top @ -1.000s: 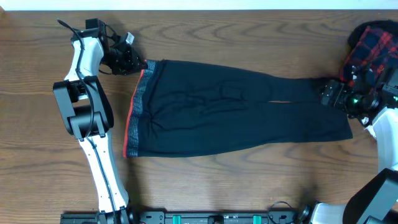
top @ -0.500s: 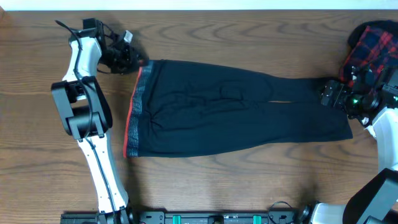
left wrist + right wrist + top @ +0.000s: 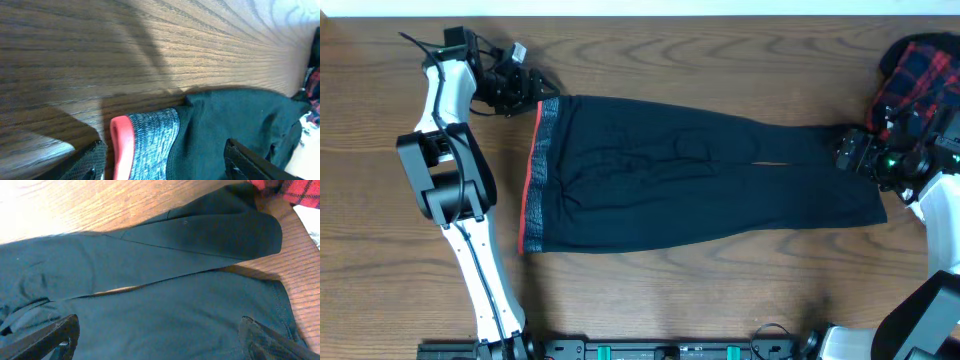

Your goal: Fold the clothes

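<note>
One pair of trousers, waistband leftward

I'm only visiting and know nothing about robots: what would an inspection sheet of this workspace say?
Surface: wooden table.
Job's things: black trousers spread flat, red-edged grey waistband at their left end.
Clutter: plaid garment bunched at the far right corner.
Grippers: left gripper open, straddling the waistband's far corner; right gripper open over the leg ends.
Cables: black cable looped behind the left gripper.
Surroundings: pale strip along the far edge; black rail along the near edge.
</note>
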Controlling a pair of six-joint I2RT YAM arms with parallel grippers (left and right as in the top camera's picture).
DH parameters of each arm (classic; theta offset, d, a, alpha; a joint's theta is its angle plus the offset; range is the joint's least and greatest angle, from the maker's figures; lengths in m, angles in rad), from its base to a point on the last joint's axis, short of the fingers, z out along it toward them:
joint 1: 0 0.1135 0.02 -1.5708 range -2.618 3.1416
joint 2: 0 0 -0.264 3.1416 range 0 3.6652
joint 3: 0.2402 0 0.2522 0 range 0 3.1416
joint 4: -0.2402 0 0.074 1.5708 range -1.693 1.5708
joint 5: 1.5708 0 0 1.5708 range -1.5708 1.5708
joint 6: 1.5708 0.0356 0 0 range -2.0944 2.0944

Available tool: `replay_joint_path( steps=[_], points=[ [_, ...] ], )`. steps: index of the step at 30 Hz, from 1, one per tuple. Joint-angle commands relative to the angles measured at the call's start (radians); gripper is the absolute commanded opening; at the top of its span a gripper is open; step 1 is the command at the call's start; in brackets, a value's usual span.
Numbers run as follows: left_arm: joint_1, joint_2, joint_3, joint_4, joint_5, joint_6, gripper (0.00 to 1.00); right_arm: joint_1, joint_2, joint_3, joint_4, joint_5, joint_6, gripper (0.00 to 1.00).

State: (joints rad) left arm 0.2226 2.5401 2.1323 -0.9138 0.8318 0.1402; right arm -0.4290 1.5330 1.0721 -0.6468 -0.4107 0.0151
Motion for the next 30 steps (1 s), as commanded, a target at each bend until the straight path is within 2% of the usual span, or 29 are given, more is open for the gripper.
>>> replay_joint_path(
  steps=[1,4,13,18,21,26,30],
  points=[
    [0.025,0.034,-0.014,-0.003,0.106,0.044,0.75,-0.002,-0.022,0.009,-0.001,-0.01,0.014,0.99],
    [0.03,0.034,-0.014,-0.004,0.191,0.066,0.74,-0.002,-0.022,0.009,0.0,-0.013,0.014,0.99],
    [0.03,0.05,-0.048,-0.004,0.183,0.077,0.8,-0.002,-0.022,0.009,0.0,-0.017,0.014,0.99],
    [0.03,0.067,-0.049,-0.005,-0.027,0.015,0.81,-0.002,-0.022,0.009,-0.002,-0.033,0.014,0.99],
    [0.03,0.067,-0.049,-0.01,-0.049,0.013,0.83,-0.002,-0.023,0.009,-0.001,-0.035,0.014,0.99],
    [0.03,0.069,-0.049,-0.047,0.14,0.125,0.88,0.001,-0.024,0.009,0.0,-0.035,0.014,0.99],
    [0.032,0.069,-0.049,-0.05,0.18,0.132,0.91,0.01,-0.024,0.009,0.0,-0.035,0.014,0.99]
  ],
)
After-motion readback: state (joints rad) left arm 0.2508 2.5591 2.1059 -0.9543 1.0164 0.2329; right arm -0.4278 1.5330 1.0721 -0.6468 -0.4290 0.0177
